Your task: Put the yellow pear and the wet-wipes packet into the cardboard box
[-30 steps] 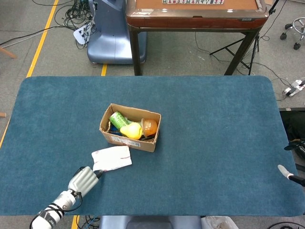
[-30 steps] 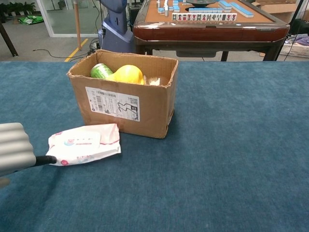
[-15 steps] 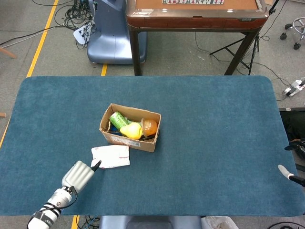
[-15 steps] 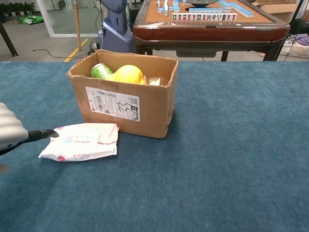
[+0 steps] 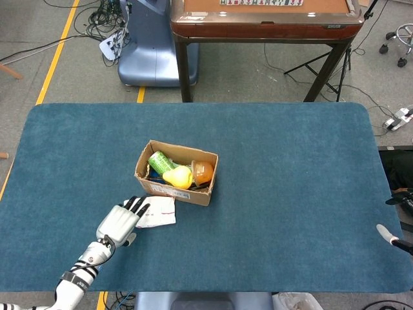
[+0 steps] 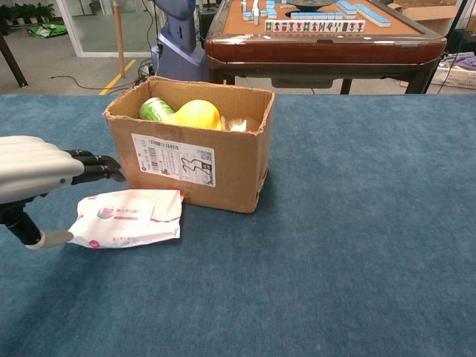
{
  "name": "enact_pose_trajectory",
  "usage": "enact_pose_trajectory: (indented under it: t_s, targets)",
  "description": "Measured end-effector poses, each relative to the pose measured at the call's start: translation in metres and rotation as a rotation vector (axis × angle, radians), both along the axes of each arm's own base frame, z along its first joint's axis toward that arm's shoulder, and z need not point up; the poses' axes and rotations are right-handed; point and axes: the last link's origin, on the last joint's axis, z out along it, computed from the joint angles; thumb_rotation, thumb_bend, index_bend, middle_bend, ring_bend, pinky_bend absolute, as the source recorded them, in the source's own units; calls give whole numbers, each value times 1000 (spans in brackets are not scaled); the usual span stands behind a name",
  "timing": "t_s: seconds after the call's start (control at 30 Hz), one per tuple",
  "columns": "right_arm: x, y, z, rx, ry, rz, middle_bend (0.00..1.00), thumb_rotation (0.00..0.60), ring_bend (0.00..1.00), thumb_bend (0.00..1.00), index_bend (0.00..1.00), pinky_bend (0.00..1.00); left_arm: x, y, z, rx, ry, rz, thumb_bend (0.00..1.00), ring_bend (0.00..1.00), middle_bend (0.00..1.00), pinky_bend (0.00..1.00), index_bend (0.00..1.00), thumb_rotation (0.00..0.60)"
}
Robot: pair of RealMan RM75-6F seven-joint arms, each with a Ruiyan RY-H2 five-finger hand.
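Observation:
The open cardboard box [image 5: 205, 195] [image 6: 190, 160] stands mid-table. The yellow pear [image 5: 179, 177] [image 6: 196, 114] lies inside it. Flat on the cloth just in front of the box's left corner is the white and pink wet-wipes packet [image 5: 159, 212] [image 6: 126, 218]. My left hand [image 5: 120, 221] [image 6: 41, 176] hovers over the packet's left end with its fingers stretched out above it and its thumb low beside the packet's left edge; nothing is gripped. Only a pale tip of my right hand [image 5: 386, 233] shows at the table's right edge.
A green can [image 5: 159, 161] [image 6: 155, 109] and an orange item [image 5: 202, 172] share the box with the pear. The blue table cloth [image 5: 290, 187] stretches wide to the right. Beyond the far edge stand a mahjong table [image 6: 320, 33] and a blue machine base [image 5: 150, 51].
My left hand rose and moved forward from touching the packet's left corner to reaching over its left end with the fingers spread. The packet has slid slightly toward the box.

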Motion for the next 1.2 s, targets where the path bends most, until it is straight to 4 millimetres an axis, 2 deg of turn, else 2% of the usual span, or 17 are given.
enact_pose_trajectory:
  t_s: [0.1,0.23,0.6,0.87,1.2]
  targets:
    - [1,1,0,3,-3,4,355,600,229,33,431,246,2,5,-4,-7,-12,33,275,0,0,225,83,600]
    - [2,1,-1,8,-5,8,355,600,229,33,431,246,6,11,-9,-16,-20,79,274,0,0,171,77,600]
    - [2,1,0,7,-9,9,355,600,229,33,431,247,11,33,-21,-15,-6,205,273,0,0,131,33,600]
    - [2,1,0,9,-7,9,355,600,229,33,431,247,8,48,-25,4,24,272,273,0,0,131,33,600]
    - [2,0,-1,10,-6,7,355,600,229,33,431,246,0,54,-28,-28,29,345,272,0,0,126,24,600]
